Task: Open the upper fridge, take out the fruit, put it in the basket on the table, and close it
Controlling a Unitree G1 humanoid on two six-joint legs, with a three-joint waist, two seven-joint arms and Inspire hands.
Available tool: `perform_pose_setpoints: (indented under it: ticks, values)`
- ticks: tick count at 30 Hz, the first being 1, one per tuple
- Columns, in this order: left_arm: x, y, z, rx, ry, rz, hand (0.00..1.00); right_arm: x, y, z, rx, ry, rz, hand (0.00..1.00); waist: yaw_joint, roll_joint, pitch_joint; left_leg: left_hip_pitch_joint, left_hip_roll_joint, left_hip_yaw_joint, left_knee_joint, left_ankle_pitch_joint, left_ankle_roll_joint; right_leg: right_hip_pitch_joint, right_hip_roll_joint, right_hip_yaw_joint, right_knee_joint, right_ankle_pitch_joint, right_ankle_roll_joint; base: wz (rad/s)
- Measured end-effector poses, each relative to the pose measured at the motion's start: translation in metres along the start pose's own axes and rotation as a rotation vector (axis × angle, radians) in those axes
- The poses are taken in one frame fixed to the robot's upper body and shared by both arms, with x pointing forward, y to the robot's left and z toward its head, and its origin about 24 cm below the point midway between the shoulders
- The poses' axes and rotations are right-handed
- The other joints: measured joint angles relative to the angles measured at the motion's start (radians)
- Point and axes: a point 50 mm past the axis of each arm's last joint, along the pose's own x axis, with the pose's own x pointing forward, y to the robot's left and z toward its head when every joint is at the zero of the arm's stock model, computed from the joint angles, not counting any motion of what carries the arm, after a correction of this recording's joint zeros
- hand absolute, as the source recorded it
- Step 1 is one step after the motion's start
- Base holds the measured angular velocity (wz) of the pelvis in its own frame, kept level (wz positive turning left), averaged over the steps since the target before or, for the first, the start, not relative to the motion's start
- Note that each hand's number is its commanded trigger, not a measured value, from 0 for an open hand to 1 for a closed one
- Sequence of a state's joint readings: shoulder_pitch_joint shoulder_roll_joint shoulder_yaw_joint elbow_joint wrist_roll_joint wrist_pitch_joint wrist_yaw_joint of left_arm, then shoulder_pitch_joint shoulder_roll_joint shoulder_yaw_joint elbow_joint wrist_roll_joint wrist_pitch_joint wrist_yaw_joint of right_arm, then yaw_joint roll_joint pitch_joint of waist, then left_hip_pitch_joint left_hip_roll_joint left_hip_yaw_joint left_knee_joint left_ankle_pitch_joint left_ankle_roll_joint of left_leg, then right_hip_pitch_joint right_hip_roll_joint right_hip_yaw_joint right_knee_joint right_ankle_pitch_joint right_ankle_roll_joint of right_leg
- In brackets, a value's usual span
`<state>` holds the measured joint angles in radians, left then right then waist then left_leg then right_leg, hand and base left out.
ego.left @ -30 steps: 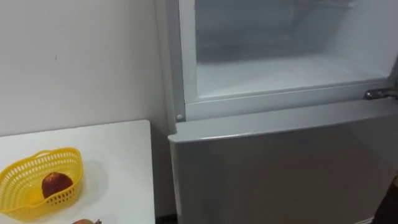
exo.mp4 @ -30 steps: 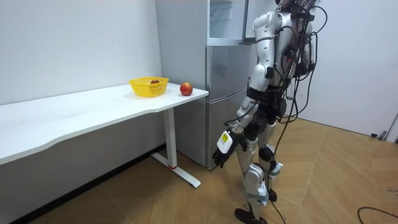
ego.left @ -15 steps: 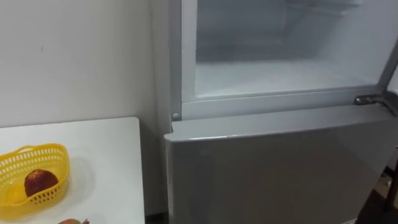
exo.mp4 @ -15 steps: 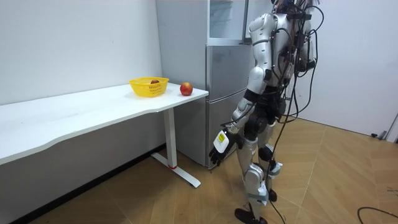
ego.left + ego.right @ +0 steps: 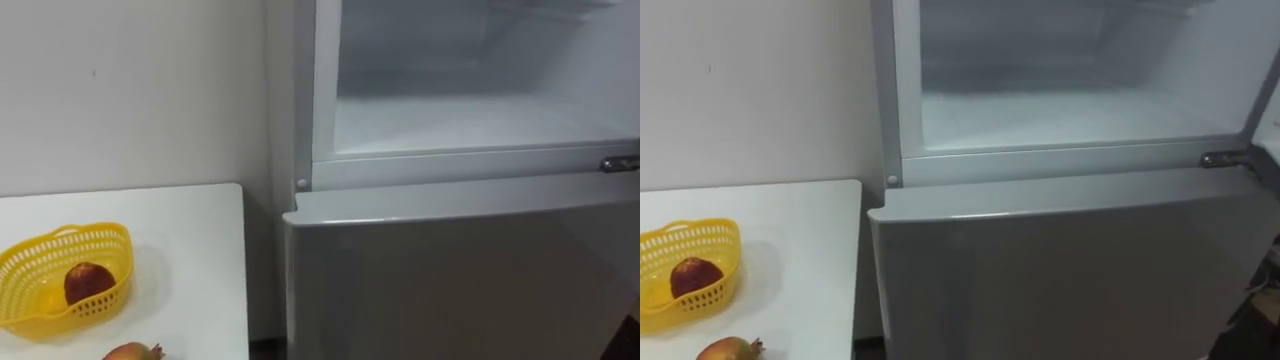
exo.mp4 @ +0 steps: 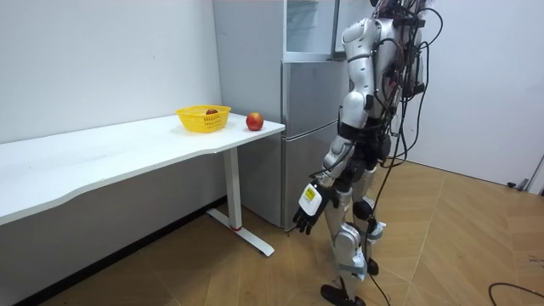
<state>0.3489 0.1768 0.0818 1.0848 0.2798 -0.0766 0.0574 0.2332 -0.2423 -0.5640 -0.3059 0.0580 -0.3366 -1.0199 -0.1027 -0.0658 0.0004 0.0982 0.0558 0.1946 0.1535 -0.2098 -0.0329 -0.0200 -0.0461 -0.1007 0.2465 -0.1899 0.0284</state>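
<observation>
- The robot is standing right before the fridge. Its upper compartment [image 5: 470,115] is standing open above the closed lower door [image 5: 460,280].
- The part of the white shelf that I am seeing is looking bare, so I cannot tell what thing is waiting there to be fetched.
- The counter [image 5: 190,250] is standing to the robot's left, with its right edge just beside the fridge.
- A yellow basket [image 5: 100,308] is sitting back from that edge and is holding one red fruit [image 5: 88,282]. A second fruit [image 5: 132,352] is lying loose near the counter's front edge, just beside the basket.
- The left hand [image 6: 308,206] is hanging low beside the thigh. Its fingers are relaxed, pointing down and grasping nothing.
- I am judging that the coming move is turning on height. The compartment is lying ahead of the hanging fingers and well above them, and the right arm is already rising.
- The fruits are lying to the left, and the left hand is the nearer one to them. They are round, so no long axis is mattering.
</observation>
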Motion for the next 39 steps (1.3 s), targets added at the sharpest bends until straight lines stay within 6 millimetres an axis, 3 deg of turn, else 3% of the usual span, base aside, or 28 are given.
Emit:
perform_pose_setpoints:
  ticks: [7,12,15,16,22,28,30,39]
  values:
    - [0.0,-0.002,-0.001,-0.006,0.006,-0.034,0.0,-0.01,0.013,0.008,-0.012,-0.074,0.118,0.0,0.017,-0.003,0.0006,0.003,0.0,-0.003,0.0,0.0,0.0,0.0,-0.001,-0.004,0.002,-0.001,-0.001,0.01]
    - [0.001,-0.003,-0.004,-0.015,0.027,-0.038,0.0,-0.004,0.029,0.028,0.045,-0.179,0.205,0.0,0.033,-0.024,0.0039,0.005,0.001,-0.008,0.003,0.0,0.0,0.009,0.0,-0.007,-0.006,0.002,-0.003,0.03]
    - [0.002,-0.003,-0.003,-0.013,0.025,-0.039,0.0,-0.008,0.036,0.032,0.04,-0.224,0.266,0.0,0.053,-0.028,0.0051,0.003,0.001,-0.009,0.007,0.0,0.0,0.008,0.0,-0.007,-0.007,0.002,-0.003,0.0]
    - [0.002,-0.003,-0.002,-0.012,0.022,-0.038,0.0,-0.01,0.038,0.033,0.046,-0.221,0.277,0.0,0.057,-0.038,0.0055,0.002,0.001,-0.009,0.007,0.0,0.0,0.008,0.0,-0.008,-0.007,0.002,-0.003,0.0]
    - [0.002,-0.004,0.002,0.004,0.002,-0.043,0.0,-0.021,0.065,0.038,0.12,-0.215,0.449,0.0,0.073,-0.02,0.0117,-0.007,0.002,-0.027,0.004,0.0,0.0,0.027,0.0,-0.027,-0.014,0.005,-0.003,0.1]
    - [0.002,-0.002,0.004,0.005,0.012,-0.035,0.0,-0.043,0.085,0.022,0.065,-0.145,0.713,0.0,0.11,-0.02,0.0071,-0.004,0.002,-0.044,0.006,0.0,-0.001,0.044,0.0,-0.042,-0.025,0.007,-0.005,0.07]
    - [0.002,-0.002,0.002,0.005,0.033,-0.035,0.0,-0.057,0.09,0.002,-0.002,-0.059,0.839,0.0,0.113,-0.023,0.0058,0.003,0.002,-0.053,0.007,0.0,-0.001,0.057,-0.002,-0.052,-0.027,0.007,-0.005,0.12]
    - [0.002,-0.002,-0.001,0.007,0.07,-0.035,0.0,-0.062,0.095,-0.016,-0.085,0.016,0.955,0.0,0.11,-0.029,0.0046,0.019,0.002,-0.067,0.009,-0.002,-0.003,0.09,-0.002,-0.066,-0.042,0.013,-0.003,0.05]
